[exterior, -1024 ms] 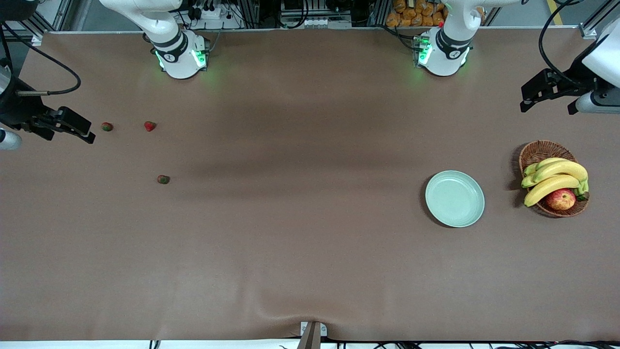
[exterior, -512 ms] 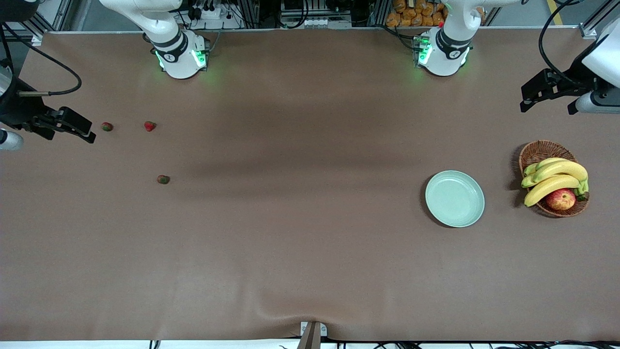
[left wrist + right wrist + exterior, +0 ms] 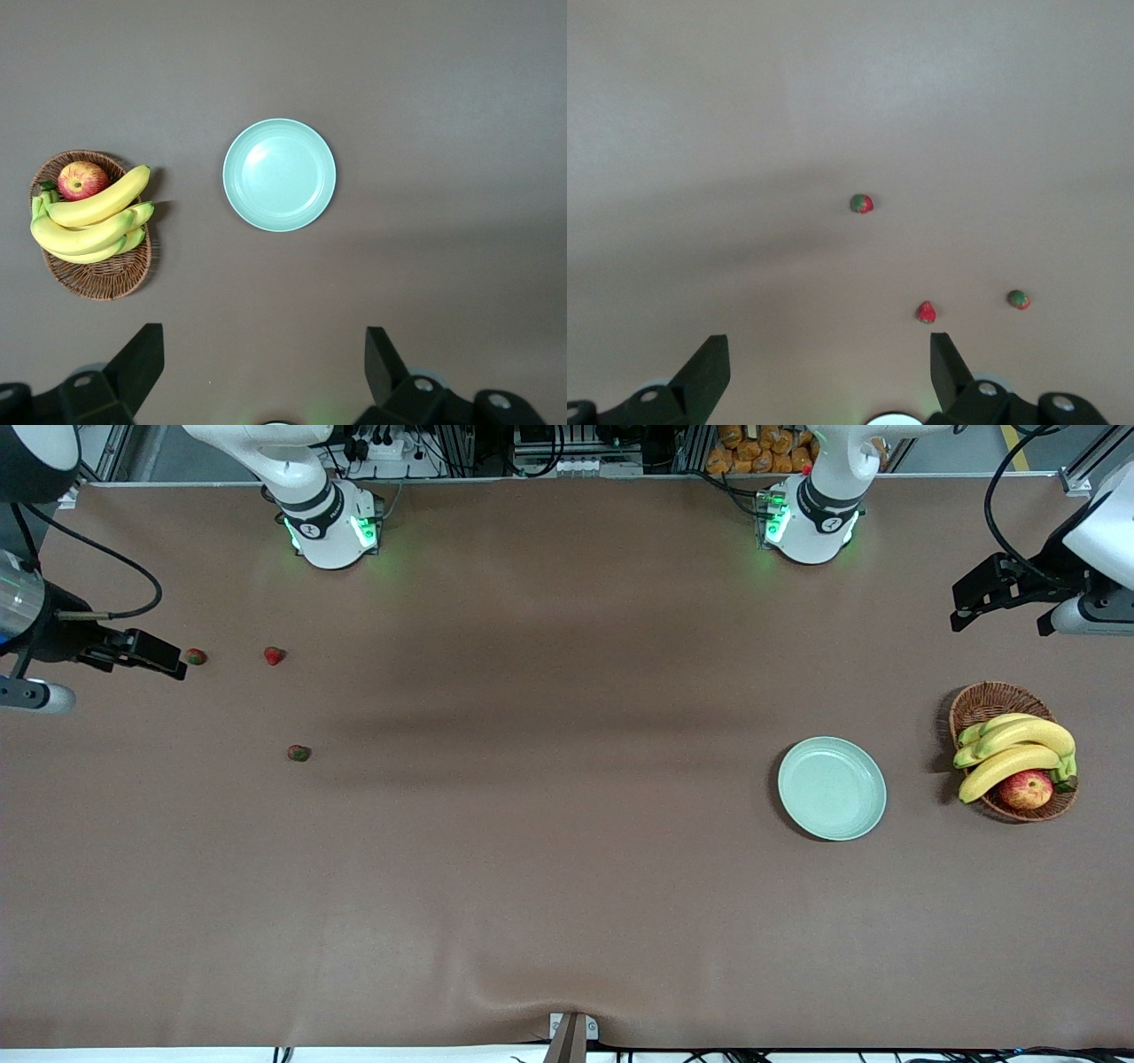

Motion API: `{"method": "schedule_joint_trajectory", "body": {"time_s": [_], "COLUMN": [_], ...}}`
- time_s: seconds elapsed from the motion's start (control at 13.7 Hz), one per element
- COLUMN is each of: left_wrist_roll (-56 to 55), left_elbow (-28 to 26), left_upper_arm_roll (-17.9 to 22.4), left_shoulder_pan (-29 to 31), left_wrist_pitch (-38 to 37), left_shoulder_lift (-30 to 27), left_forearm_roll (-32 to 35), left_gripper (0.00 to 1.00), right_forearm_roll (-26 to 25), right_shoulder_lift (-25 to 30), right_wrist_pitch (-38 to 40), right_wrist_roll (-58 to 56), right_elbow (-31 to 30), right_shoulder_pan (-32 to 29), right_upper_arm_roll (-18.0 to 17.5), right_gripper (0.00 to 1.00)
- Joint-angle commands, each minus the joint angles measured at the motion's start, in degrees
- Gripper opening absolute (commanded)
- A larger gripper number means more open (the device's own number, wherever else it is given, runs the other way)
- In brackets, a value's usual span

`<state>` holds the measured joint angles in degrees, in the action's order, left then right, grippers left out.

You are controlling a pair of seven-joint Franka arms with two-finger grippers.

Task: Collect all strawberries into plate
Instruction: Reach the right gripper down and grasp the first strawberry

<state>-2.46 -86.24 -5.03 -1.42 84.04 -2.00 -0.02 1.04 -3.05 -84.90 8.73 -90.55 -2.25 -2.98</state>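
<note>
Your right gripper (image 3: 164,664) hangs wide open and empty, up over the table's right-arm end beside the nearest of three strawberries (image 3: 196,657). These berries are tiny; descend off-centre and a finger could knock one rolling. The plate (image 3: 832,788) lies well apart, under your waiting, open left gripper (image 3: 266,376).

red-green strawberries (image 3: 275,656), plain mint plate (image 3: 832,788)
</note>
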Motion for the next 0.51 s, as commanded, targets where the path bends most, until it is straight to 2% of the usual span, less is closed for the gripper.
{"method": "schedule_joint_trajectory", "body": {"time_s": [0.0,0.22,0.44], "left_wrist_roll": [-0.17,0.09,-0.17], "left_elbow": [0.46,0.46,0.37], "left_upper_arm_roll": [0.1,0.11,0.11], "left_shoulder_pan": [0.18,0.18,1.06], "left_wrist_pitch": [-0.9,-0.9,-0.9], "left_shoulder_lift": [-0.02,-0.02,-0.02], "left_forearm_roll": [-0.77,-0.77,-1.03], "left_gripper": [1.0,1.0,1.0], "right_forearm_roll": [-0.08,0.19,0.1], "right_shoulder_lift": [0.42,0.85,0.95], "right_wrist_pitch": [-3.68,-10.18,-22.9], "right_wrist_roll": [-0.38,-2.3,-3.28], "right_elbow": [-6.1,-14.27,-24.12], "right_shoulder_pan": [-0.65,-0.65,-0.82], "right_upper_arm_roll": [-0.54,-0.54,-0.45], "right_gripper": [1.0,1.0,1.0]}}
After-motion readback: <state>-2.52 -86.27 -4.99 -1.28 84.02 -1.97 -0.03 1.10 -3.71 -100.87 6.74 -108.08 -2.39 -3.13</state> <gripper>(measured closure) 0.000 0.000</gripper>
